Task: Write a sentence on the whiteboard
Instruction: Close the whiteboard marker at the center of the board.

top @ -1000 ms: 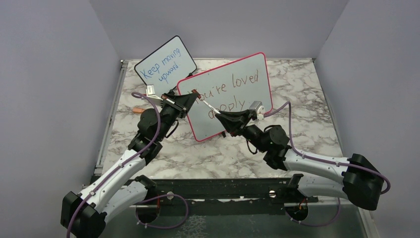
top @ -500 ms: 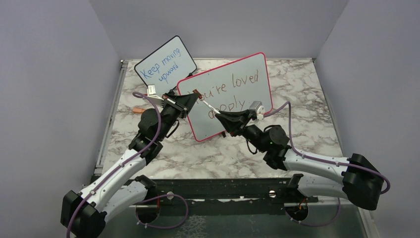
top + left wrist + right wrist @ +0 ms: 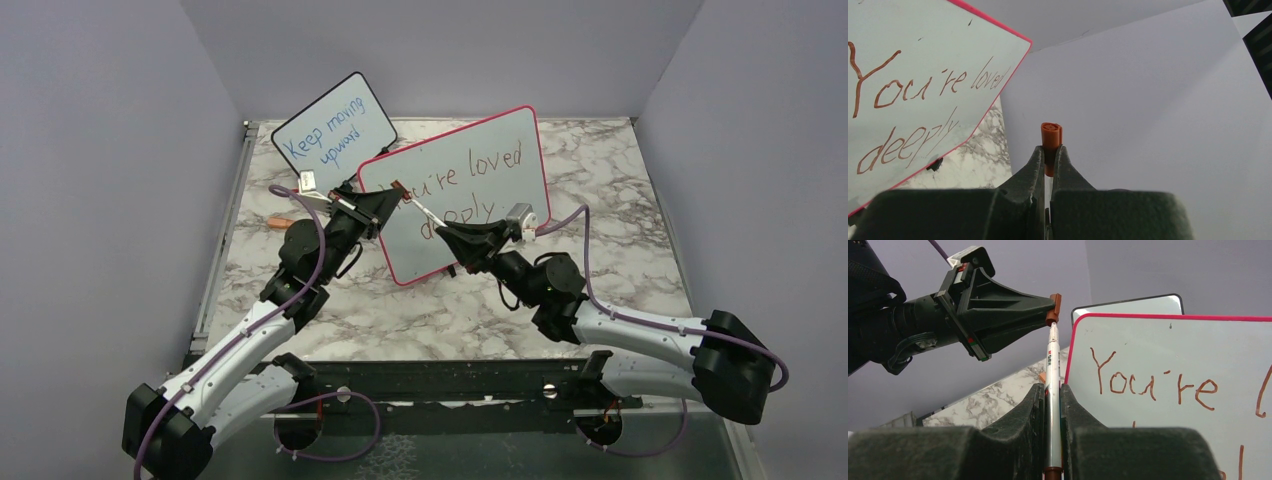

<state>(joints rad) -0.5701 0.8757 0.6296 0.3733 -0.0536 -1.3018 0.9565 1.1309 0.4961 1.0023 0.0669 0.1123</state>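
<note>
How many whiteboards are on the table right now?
2: the pink-framed whiteboard stands mid-table; the black-framed board with blue writing stands behind it at the back left.

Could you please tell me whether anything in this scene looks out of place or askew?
Nothing is spilled or damaged. The whiteboard sits turned askew to the edges of the table, as does the smaller board behind it. A small orange object lies loose near the left edge; I cannot tell what it is.
</note>
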